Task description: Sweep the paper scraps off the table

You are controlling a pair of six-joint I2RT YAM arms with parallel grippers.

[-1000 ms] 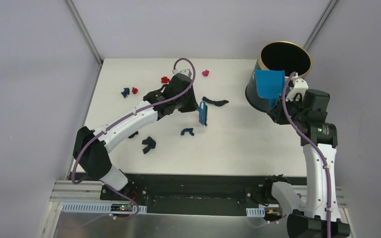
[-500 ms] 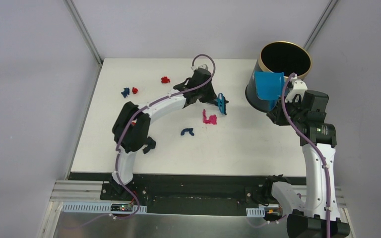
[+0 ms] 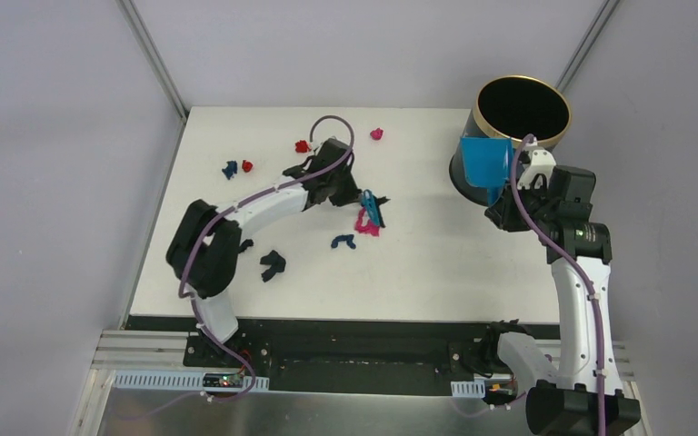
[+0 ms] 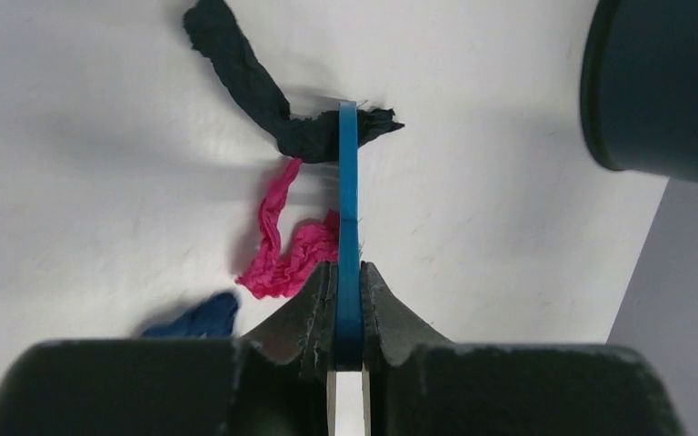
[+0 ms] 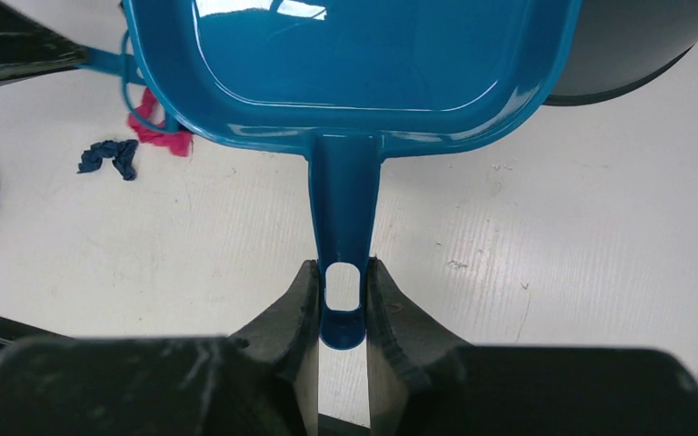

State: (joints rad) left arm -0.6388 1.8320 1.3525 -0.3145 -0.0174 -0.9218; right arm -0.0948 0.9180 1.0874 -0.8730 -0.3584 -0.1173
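From above, my left gripper (image 3: 364, 201) is out over the middle of the table (image 3: 436, 263), clamped on the small blue brush (image 3: 375, 210), which touches a magenta one of the paper scraps (image 3: 364, 224). More scraps are scattered toward the far left. My right gripper (image 3: 516, 179) grips the blue dustpan (image 3: 484, 161) right beside the black bin (image 3: 520, 109). Left wrist now: fingers (image 4: 323, 300) squeezed tight on the brush's thin edge, magenta scrap (image 4: 286, 254) just left of it, a dark strip (image 4: 254, 86) at its tip. Right wrist: jaws pinch the dustpan's handle (image 5: 344, 209), closed hard on it.
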